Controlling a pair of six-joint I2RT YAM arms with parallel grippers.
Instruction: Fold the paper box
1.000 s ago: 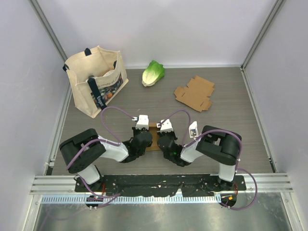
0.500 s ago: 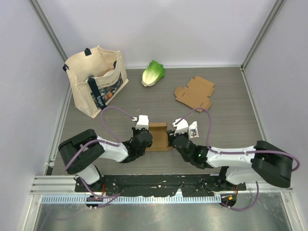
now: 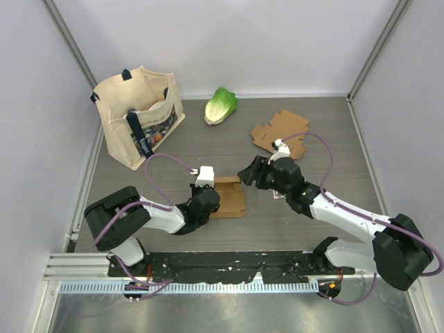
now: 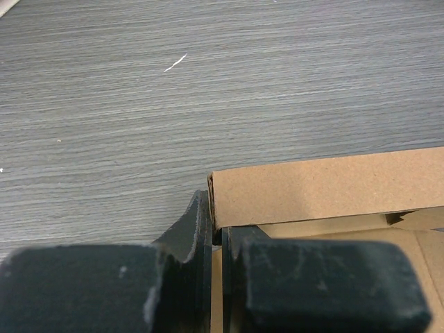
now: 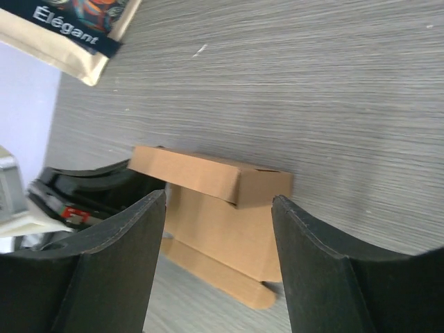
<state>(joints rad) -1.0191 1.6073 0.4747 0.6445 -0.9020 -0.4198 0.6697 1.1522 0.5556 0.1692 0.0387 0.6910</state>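
Meanwhile, the left gripper [image 3: 210, 199] pinches one wall of the half-folded brown cardboard box [image 3: 230, 200] on the grey table [image 3: 333, 159]; the right gripper [image 3: 248, 173] hovers beside it, jaws wide, empty. Behind lie a flat cardboard blank [image 3: 281, 134], green lettuce head [image 3: 220, 105] and cream tote bag [image 3: 139, 118].

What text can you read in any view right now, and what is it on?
"Élégant": white letters on the dark band of the canvas tote bag, seen in the right wrist view.
The same band's lettering in the top view: too small to read.
Paper box: no print visible.
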